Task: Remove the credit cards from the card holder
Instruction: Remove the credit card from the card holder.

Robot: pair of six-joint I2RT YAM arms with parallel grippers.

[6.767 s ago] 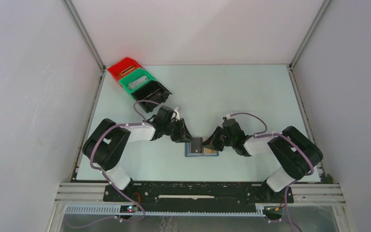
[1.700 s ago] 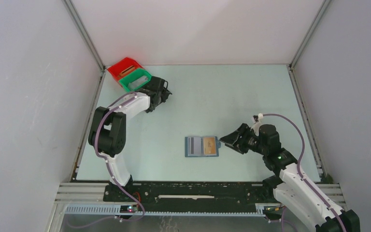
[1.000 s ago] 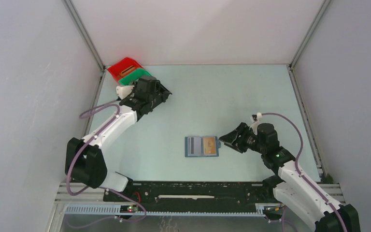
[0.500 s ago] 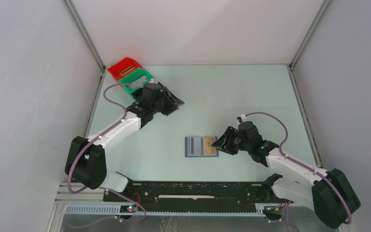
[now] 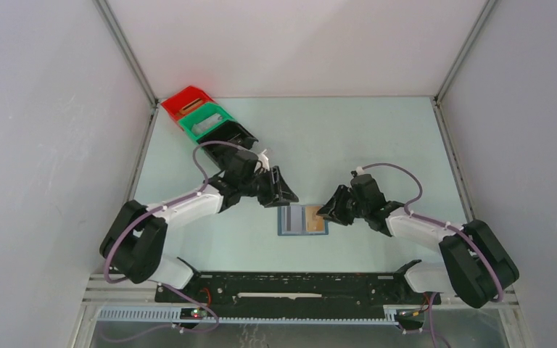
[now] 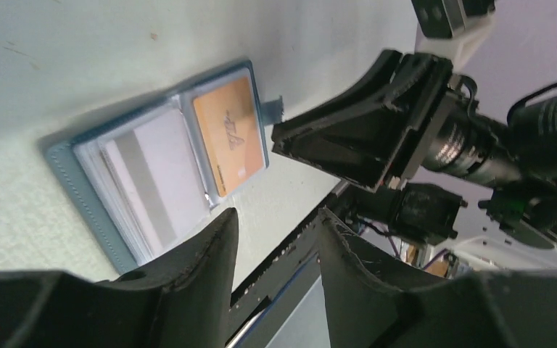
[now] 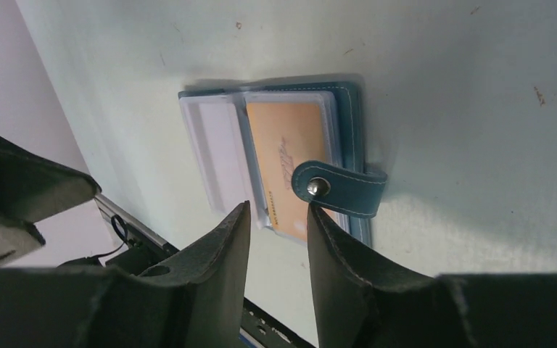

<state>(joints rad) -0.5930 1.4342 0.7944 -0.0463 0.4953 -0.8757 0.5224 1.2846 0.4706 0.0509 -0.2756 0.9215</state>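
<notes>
The card holder (image 5: 283,220) lies open and flat on the table, a blue-teal wallet with clear sleeves. Its left sleeve (image 6: 145,181) shows a pale grey card with a darker stripe, and its right sleeve holds an orange card (image 7: 286,152). The strap with its stud (image 7: 341,190) folds over the orange side. My left gripper (image 5: 284,197) hovers at the holder's far left corner, open and empty (image 6: 275,217). My right gripper (image 5: 326,212) is at the holder's right edge, open (image 7: 278,209), one fingertip just beside the strap, nothing between its fingers.
Red (image 5: 186,100), green (image 5: 204,119) and black (image 5: 228,136) bins stand in a row at the back left. The black rail (image 5: 297,286) with the arm bases runs along the near edge. Grey walls enclose the table.
My left arm swung from the bins down to the card holder. My right gripper moved left to the holder's right edge and its jaws widened. The holder has not moved.
</notes>
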